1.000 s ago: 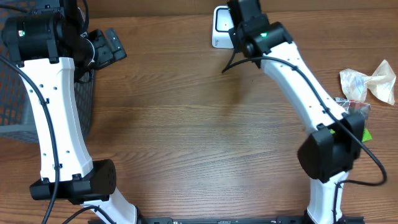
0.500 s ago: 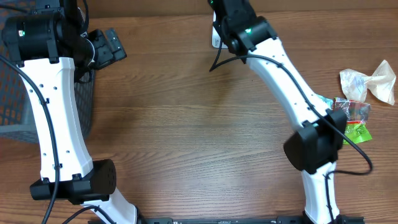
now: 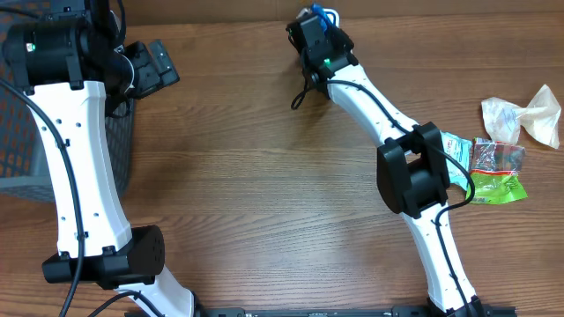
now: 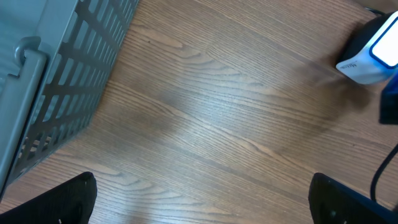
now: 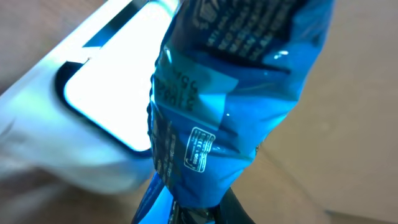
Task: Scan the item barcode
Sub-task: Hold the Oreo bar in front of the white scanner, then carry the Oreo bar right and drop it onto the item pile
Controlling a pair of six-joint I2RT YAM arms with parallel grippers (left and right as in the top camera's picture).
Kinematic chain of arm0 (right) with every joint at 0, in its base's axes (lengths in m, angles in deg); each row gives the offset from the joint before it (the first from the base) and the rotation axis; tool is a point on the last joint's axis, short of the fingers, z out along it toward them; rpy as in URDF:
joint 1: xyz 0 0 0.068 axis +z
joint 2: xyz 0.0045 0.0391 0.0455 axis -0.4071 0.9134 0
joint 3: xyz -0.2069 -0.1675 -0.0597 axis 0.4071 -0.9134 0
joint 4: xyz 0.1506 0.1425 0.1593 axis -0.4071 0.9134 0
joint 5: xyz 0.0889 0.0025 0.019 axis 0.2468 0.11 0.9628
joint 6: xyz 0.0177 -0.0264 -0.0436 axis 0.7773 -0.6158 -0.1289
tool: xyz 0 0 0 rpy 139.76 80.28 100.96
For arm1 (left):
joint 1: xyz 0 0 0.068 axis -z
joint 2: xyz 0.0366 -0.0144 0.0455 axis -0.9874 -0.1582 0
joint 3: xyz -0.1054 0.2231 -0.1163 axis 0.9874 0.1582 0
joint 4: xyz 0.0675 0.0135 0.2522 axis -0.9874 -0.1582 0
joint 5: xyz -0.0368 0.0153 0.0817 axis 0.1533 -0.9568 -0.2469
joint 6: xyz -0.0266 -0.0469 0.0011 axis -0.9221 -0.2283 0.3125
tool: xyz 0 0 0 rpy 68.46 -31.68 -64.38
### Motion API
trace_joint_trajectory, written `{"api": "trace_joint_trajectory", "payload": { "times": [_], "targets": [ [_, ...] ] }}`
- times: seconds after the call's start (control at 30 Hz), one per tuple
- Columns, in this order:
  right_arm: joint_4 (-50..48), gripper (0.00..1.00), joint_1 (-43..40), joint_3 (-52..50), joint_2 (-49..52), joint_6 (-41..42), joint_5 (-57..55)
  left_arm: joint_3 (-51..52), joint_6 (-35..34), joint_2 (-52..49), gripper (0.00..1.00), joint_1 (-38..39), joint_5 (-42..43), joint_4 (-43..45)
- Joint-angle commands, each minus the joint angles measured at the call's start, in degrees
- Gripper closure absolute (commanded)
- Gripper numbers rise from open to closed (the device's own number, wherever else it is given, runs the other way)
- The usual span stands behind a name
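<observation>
Right end effector [image 3: 315, 33]: now shifting toward 11 o'clock, grasping blue packet [image 5: 230, 93] over white scanner [image 5: 93, 112] at worktop [image 3: 264, 176] 12 o'clock. Left end effector [image 3: 152, 66]: hanging released beside basket [image 3: 18, 132].

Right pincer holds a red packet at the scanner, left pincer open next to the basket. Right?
Not red: the packet is blue, clear in the right wrist view. The rest stands: the right pincer is shut on it at the scanner, and the left pincer is open next to the basket.
</observation>
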State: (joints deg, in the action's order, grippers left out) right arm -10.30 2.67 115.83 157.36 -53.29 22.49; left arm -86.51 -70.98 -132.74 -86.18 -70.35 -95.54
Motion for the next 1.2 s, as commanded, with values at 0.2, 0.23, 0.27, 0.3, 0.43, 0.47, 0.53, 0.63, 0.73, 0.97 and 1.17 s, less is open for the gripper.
{"api": "trace_joint_trajectory", "payload": {
  "times": [0.2, 0.23, 0.27, 0.3, 0.43, 0.47, 0.53, 0.63, 0.73, 0.97, 1.17],
  "targets": [
    [-0.7, 0.96, -0.7, 1.2, -2.0, -7.5, -1.8, -0.4, 0.5, 1.6, 0.00, 0.0, 0.0, -0.1],
    [-0.7, 0.96, -0.7, 1.2, -2.0, -8.0, -1.8, -0.4, 0.5, 1.6, 0.00, 0.0, 0.0, -0.1],
    [-0.7, 0.96, -0.7, 1.2, -2.0, -8.6, -1.9, -0.4, 0.5, 1.6, 0.00, 0.0, 0.1, -0.1],
    [-0.7, 0.96, -0.8, 1.2, -2.0, -8.9, -1.9, -0.4, 0.5, 1.6, 0.00, 0.0, 0.0, -0.1],
    [-0.8, 0.96, -1.2, 1.2, -2.0, -9.0, -1.8, -0.4, 0.5, 1.6, 0.00, 0.0, 0.0, -0.1],
    [-1.0, 0.96, -1.4, 1.2, -2.0, -8.9, -1.8, -0.4, 0.5, 1.6, 0.00, 0.0, 0.0, -0.1],
    [-1.3, 0.96, -1.9, 1.0, -1.9, -9.0, -0.6, -0.4, 0.5, 1.6, 0.00, 0.0, 0.0, -0.1],
    [-2.8, 0.96, -2.8, 0.8, -1.9, -9.0, 0.6, -0.4, 0.5, 1.6, 0.00, 0.0, 0.0, -0.1],
    [-3.8, 0.96, -3.0, 0.8, -1.9, -9.0, 0.6, -0.4, 0.5, 1.6, 0.00, 0.0, 0.0, -0.1],
    [-2.3, 0.96, -2.3, 0.9, -2.6, -1.8, 0.4, -0.4, 0.5, 1.6, 0.00, 0.0, 0.0, -0.1],
    [11.3, 0.96, -1.6, 0.9, -11.3, 16.7, 16.1, -0.4, 0.5, 1.6, 0.00, 0.0, 0.0, -0.1]
  ]
}}
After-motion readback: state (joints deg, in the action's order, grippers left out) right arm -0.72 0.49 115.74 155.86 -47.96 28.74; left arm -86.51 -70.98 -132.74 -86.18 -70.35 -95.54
